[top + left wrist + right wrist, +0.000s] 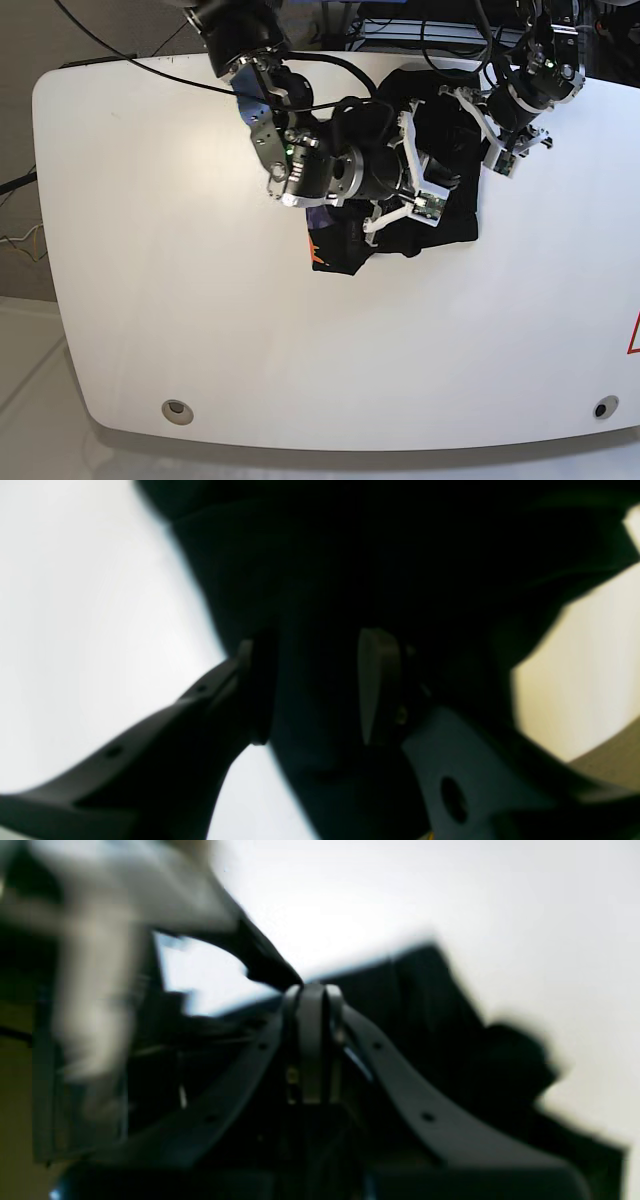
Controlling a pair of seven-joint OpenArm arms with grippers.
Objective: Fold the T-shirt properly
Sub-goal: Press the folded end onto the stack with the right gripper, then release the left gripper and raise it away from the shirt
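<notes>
Over the white table [150, 250] the T-shirt [455, 215] sits bunched near the far edge, right of centre, a crumpled black heap with both arms crowded onto it — all the open room lies on the near half and out to the base view's left, bare white right down to the rounded front edge. The cloth's near-left corner shows a bit of orange and purple print [318, 240], too small to read as lettering. A red mark [634, 335] peeks in at the table's right edge, cut off by the frame. Two round fittings [177, 408] sit near the front corners. Now the left gripper [315, 685] — its wrist view shows two fingers standing apart with dark cloth filling the gap between them, so it is open over the cloth, with no fabric gripped. The right gripper [312, 995] — its own camera shows the tips drawn together to a narrow seam, black cloth behind them; whether any fabric is caught there I cannot tell. The base view shows both grippers' white fingers at the cloth.
</notes>
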